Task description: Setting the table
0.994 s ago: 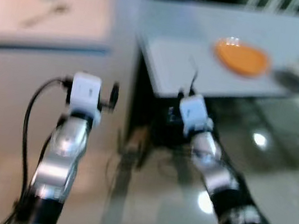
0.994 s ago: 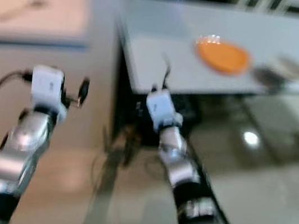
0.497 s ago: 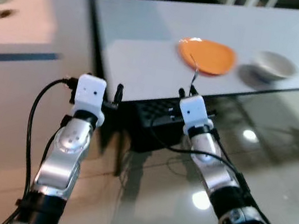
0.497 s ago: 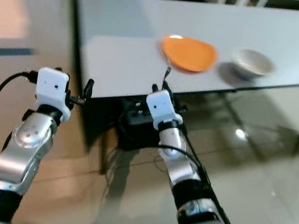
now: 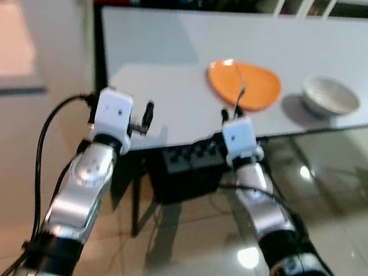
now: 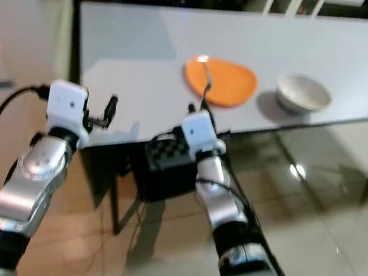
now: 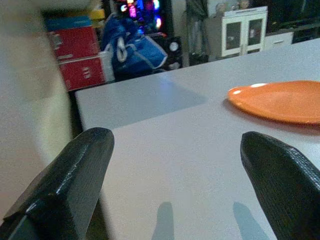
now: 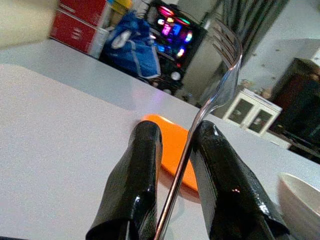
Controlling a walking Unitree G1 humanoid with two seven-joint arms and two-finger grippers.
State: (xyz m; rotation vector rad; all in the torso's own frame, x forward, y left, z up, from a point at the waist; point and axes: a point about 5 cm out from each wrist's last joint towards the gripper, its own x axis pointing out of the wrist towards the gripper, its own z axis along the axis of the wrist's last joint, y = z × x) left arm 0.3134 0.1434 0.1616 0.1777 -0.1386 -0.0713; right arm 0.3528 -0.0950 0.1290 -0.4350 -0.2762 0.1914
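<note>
A white table (image 5: 180,74) is seen ahead, its near edge beneath both grippers. An orange plate (image 5: 243,84) and white bowl (image 5: 329,96) are set near that edge. A fork (image 8: 210,107) is pinched upright by the right gripper (image 8: 177,150); the left gripper (image 7: 175,175) is held spread, empty. Glossy tiled floor (image 5: 341,205) lies open to the right.

I'm in a home dining room: white table (image 5: 179,81) with orange plate (image 5: 244,83), bowl (image 5: 329,96), glossy tiled floor (image 5: 341,205).

Two silver jointed arms, white boxy wrist blocks, looping black cables, textured black fingers (image 7: 65,185)
</note>
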